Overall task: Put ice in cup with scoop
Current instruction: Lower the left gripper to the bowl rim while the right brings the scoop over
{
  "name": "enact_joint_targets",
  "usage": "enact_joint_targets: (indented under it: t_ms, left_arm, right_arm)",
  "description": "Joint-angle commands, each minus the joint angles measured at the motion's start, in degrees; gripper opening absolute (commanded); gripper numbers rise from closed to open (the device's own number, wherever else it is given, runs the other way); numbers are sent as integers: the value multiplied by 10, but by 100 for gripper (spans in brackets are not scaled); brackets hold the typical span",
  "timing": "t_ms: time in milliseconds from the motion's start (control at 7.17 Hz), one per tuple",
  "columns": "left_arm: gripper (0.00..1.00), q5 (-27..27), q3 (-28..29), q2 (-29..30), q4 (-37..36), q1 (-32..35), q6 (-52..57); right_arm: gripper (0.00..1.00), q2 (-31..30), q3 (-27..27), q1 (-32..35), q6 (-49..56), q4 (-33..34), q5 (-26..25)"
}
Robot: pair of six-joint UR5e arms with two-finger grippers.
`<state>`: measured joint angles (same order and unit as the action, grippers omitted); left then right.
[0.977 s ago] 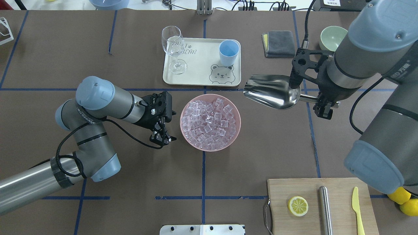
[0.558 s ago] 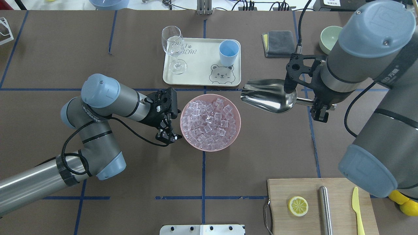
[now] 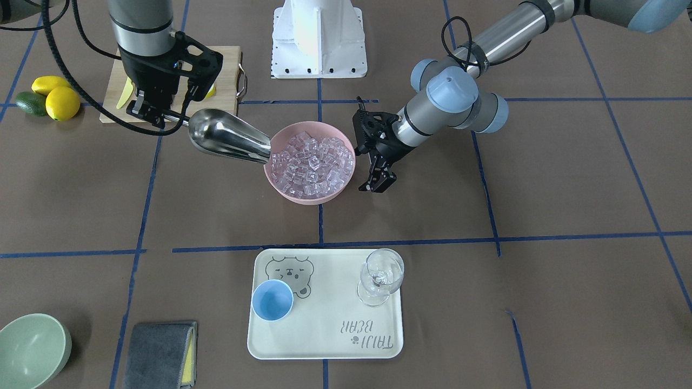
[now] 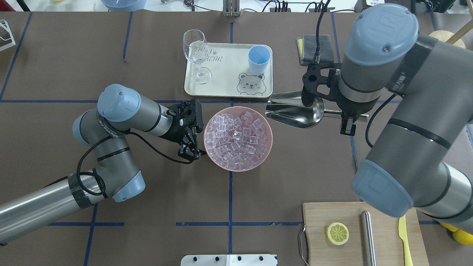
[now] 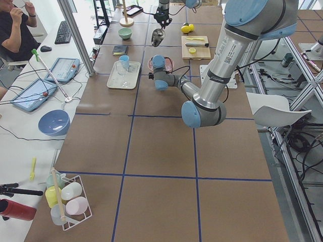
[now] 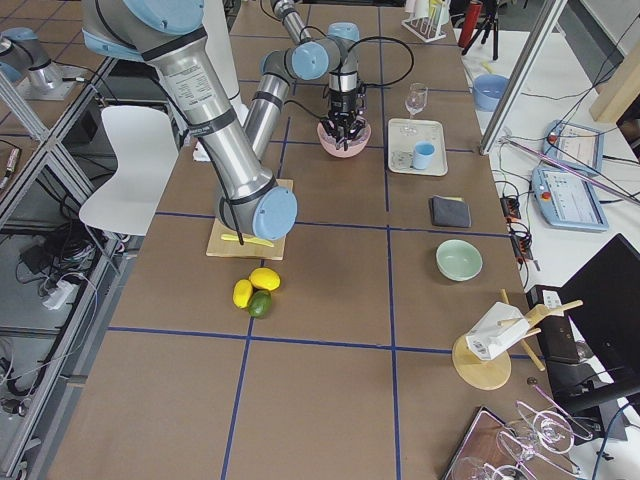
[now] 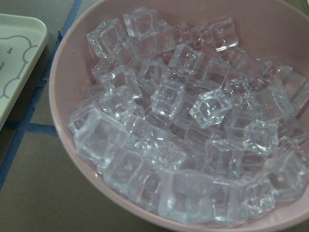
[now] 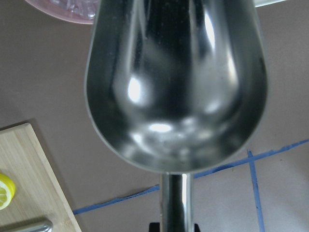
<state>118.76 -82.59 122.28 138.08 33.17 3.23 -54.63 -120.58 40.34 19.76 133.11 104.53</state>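
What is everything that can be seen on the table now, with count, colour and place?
ice: many, clear, in pink bowl
pink bowl: one, table centre
scoop: one, silver, empty, at the bowl's right edge
cup: one, light blue, on tray
wine glass: one, clear, on tray
tray: one, cream, beyond bowl
cloth: one, grey, beside tray
green bowl: one, beside cloth
cutting board: one, wood, near right
lemon slice, steel cylinder, knife: one each, on board
lemons: two, yellow, beside board
green fruit: one, by lemons
left gripper: open, beside bowl
right gripper: shut on scoop's handle

The tray (image 4: 229, 72) is printed "TAIJI BEAR".
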Motion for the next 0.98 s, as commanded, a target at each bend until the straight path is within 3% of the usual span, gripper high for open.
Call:
enact_joint_targets:
  t_ms: [0, 279, 558, 837]
  left_arm:
    - [99, 0, -2, 5, 1, 1, -1]
    - [99, 0, -2, 5, 2, 1, -1]
    - [99, 1, -2, 4, 3, 1, -1]
    - [99, 1, -2, 5, 5, 1, -1]
  right_arm:
    - [0, 51, 38, -13, 42, 65, -41]
    - [0, 118, 78, -37, 76, 142, -96]
    - [0, 204, 165, -68, 77, 180, -131]
    - [0, 209, 191, -87, 77, 206, -161]
